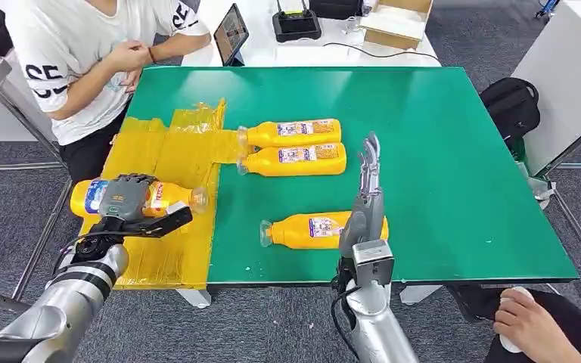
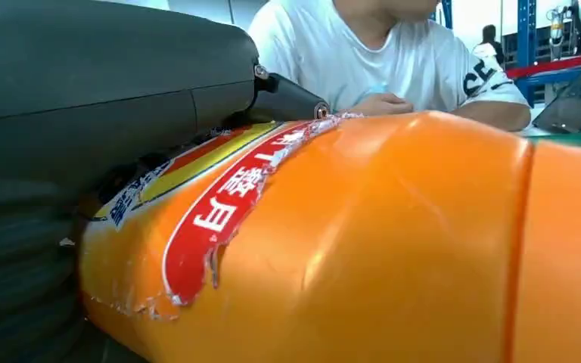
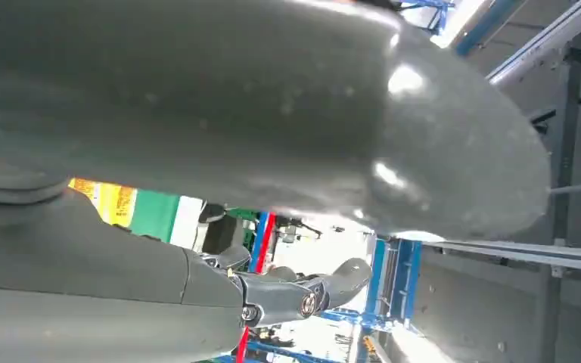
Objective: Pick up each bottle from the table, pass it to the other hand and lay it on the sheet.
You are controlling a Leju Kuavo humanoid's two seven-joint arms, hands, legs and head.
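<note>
My left hand (image 1: 125, 200) grips an orange bottle (image 1: 174, 198) lying sideways at the left part of the yellow sheet (image 1: 174, 151), cap pointing right. Whether it rests on the sheet I cannot tell. In the left wrist view the bottle (image 2: 363, 242) has a torn red label and lies against my left hand (image 2: 83, 98). My right hand (image 1: 367, 189) is open, fingers stretched forward, over the base end of a third bottle (image 1: 310, 229) near the table's front edge. Two more bottles (image 1: 295, 133) (image 1: 295, 159) lie side by side mid-table, caps at the sheet's edge. The right wrist view has my right hand (image 3: 197, 113) empty.
The green table (image 1: 439, 151) is bare on its right half. A person in a white shirt (image 1: 68, 53) leans at the back left corner. A tablet (image 1: 231, 34) and a box (image 1: 397, 23) stand on the white table behind. Another person's hand (image 1: 529, 325) is at lower right.
</note>
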